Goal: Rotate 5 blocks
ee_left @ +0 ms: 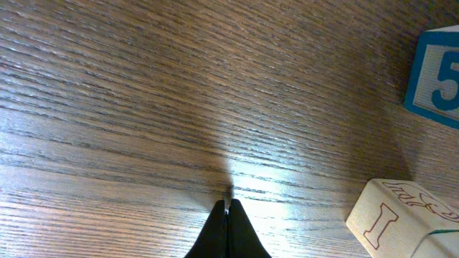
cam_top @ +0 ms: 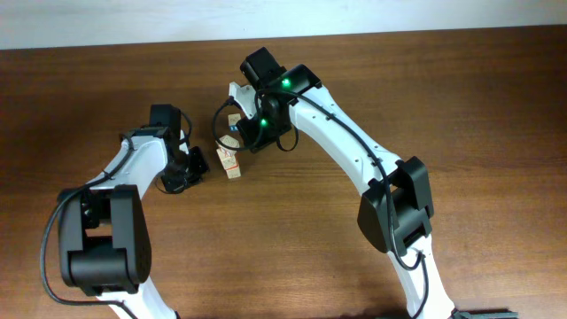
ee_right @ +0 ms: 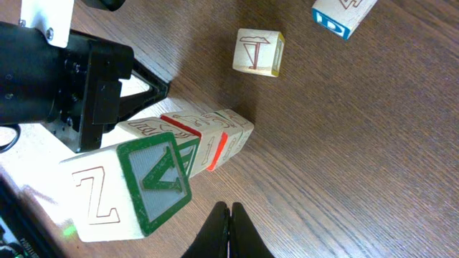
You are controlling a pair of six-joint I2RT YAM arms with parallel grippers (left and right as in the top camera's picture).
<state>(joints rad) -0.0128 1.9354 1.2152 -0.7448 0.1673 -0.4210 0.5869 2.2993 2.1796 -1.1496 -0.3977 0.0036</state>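
Note:
In the right wrist view, several pale alphabet blocks stand stacked in a tower. It runs from a big near block (ee_right: 129, 193) with a green face and a Z side to a red-edged block (ee_right: 215, 147) farther off. A lone block (ee_right: 258, 51) printed with a T sits apart beyond them. My right gripper (ee_right: 229, 212) is shut and empty, just right of the tower's near end. My left gripper (ee_left: 228, 209) is shut and empty over bare wood, with an I-printed block (ee_left: 401, 218) to its right. Overhead, several of the tower's blocks show between the arms.
A blue-edged white cube (ee_left: 437, 79) with a blue 5 lies ahead and to the right of the left gripper. A tan cube with a blue side (ee_right: 343, 14) sits at the far edge of the right wrist view. The left arm's black body (ee_right: 64, 79) stands close beside the tower.

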